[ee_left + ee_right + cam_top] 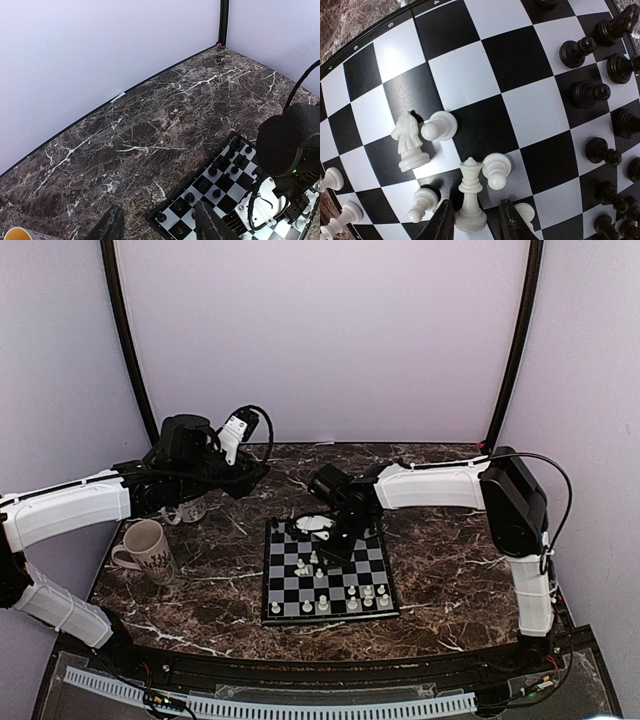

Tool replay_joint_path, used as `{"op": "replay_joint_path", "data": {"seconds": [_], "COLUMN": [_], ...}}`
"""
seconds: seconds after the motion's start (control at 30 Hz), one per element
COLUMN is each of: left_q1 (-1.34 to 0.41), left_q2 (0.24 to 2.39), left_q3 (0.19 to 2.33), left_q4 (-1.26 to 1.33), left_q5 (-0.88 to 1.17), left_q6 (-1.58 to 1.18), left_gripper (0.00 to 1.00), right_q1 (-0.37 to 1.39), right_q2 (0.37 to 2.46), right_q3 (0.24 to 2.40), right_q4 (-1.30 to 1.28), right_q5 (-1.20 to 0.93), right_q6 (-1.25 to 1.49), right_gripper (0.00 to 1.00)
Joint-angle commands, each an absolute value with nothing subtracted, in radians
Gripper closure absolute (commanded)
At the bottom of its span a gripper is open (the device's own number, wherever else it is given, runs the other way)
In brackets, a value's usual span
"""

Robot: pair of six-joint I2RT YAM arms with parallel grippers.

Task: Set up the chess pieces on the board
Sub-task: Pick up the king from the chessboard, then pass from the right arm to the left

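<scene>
Between the dark fingers of the right pincer (476,205) a white queen (470,185) is seen lying on the board (530,105). The jaws are partly closed about its base, though whether it is actually pressed cannot be told. Just beyond, a white knight (409,142) is toppled among standing white pawns (440,127), and black chessmen (590,92) are ranged along one edge. The left pincer (160,225) is held open and empty above the desk (450,560), dark white-veined marble, on whose middle the board is laid. A mug (147,550) is set at the left. Pale lilac walls (330,340) enclose everything.
</scene>
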State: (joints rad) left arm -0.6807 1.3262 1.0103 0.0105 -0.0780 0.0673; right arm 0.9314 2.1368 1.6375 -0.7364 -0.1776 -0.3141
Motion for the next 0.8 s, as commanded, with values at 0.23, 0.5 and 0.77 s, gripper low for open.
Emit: {"op": "replay_joint_path", "data": {"seconds": [0.23, 0.5, 0.77], "left_q1": [-0.677, -0.677, -0.675], "left_q2": [1.318, 1.34, 1.408], "left_q3": [1.001, 1.004, 1.069], "left_q4": [0.021, 0.021, 0.002], "left_q5": [-0.072, -0.069, 0.157], "left_q6": [0.077, 0.049, -0.25], "left_gripper": [0.5, 0.5, 0.5], "right_q1": [0.942, 0.94, 0.883], "right_q2": [2.081, 1.908, 1.701], "right_q3": [1.577, 1.484, 1.315], "right_q4": [-0.732, -0.682, -0.54], "right_q5": [-0.156, -0.177, -0.269], "right_q6": [-0.309, -0.32, -0.353], "right_gripper": [0.79, 0.82, 0.83]}}
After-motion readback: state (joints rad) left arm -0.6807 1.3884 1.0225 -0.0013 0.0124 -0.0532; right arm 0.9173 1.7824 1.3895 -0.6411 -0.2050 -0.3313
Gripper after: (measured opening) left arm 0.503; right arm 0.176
